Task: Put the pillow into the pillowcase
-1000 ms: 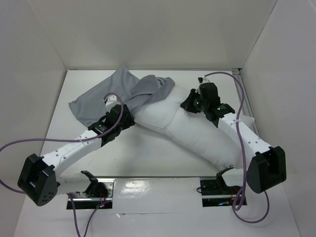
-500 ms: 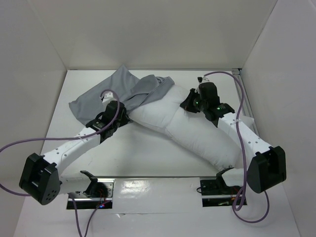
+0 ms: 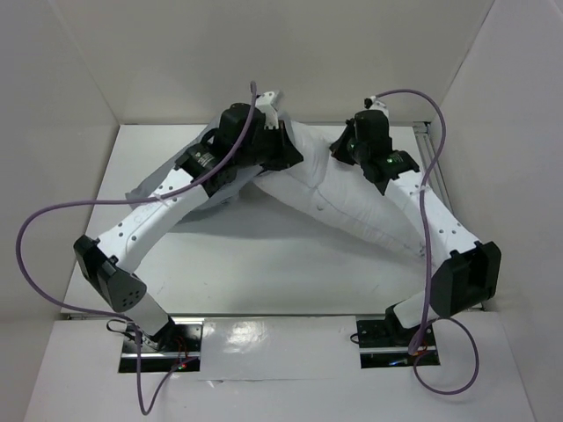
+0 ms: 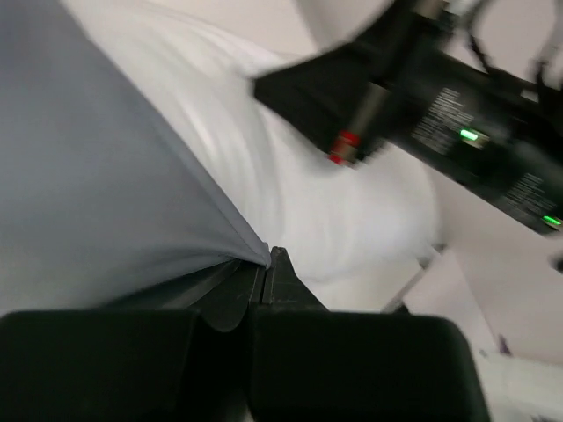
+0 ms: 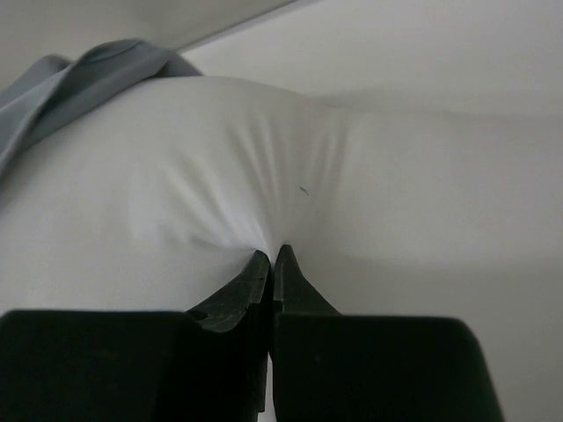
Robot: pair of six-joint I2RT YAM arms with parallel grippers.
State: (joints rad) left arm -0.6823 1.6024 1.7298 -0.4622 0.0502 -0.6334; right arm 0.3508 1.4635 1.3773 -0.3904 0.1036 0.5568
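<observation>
The white pillow (image 3: 352, 207) lies slanting from the back middle of the table to the near right. My right gripper (image 3: 339, 151) is shut on a pinch of its fabric near the far end, and creases fan out from the closed tips (image 5: 274, 255). My left gripper (image 3: 286, 158) is shut on the edge of the blue-grey pillowcase (image 4: 106, 176), whose cloth runs taut into the jaws (image 4: 266, 262) right beside the pillow (image 4: 334, 202). A fold of pillowcase (image 5: 97, 75) lies over the pillow's far left end. In the top view my left arm covers most of the pillowcase.
White walls close in the table (image 3: 264, 264) at the back and both sides. The right arm's wrist (image 4: 457, 114) hangs close to the right of my left gripper. Purple cables (image 3: 35, 229) loop off both arms.
My left gripper has shut on the pillowcase edge and swung from the left middle up to the back centre, dragging the cloth toward the pillow. The right gripper shifted slightly backward with the pillow's end.
</observation>
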